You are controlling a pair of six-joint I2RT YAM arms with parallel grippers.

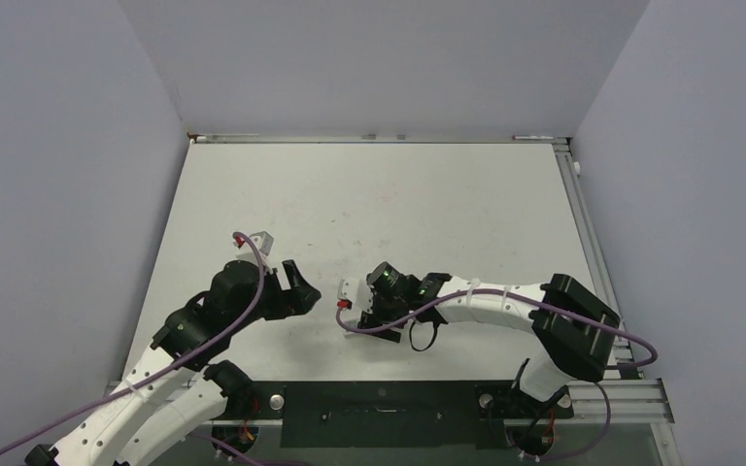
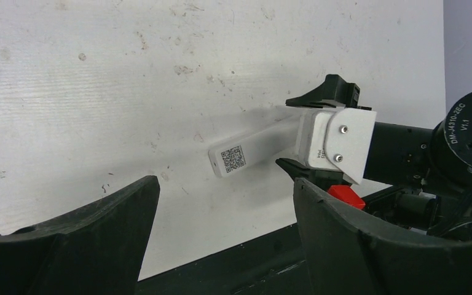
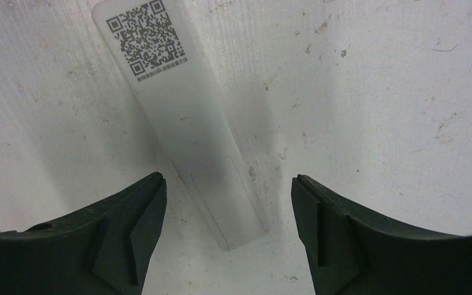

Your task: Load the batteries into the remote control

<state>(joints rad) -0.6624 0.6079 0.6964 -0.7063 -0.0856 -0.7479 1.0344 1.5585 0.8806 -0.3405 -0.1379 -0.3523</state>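
Observation:
The remote control (image 3: 184,123) is a slim white bar lying flat on the table, back side up, with a QR code near its far end. The outline of its battery cover shows at the near end. My right gripper (image 3: 227,196) hangs just over that near end, open, one finger on each side and neither touching it. In the left wrist view the remote control (image 2: 252,150) sticks out from between the right gripper's fingers (image 2: 329,95). My left gripper (image 2: 224,200) stands open and empty a little to the remote's left, pointing at it. The batteries are out of view.
The white table (image 1: 379,194) is scuffed and walled in on three sides. A black plate (image 1: 379,413) lies along the near edge between the arm bases. An aluminium rail (image 1: 583,223) runs down the right side. The two grippers (image 1: 306,286) (image 1: 359,316) stand close together.

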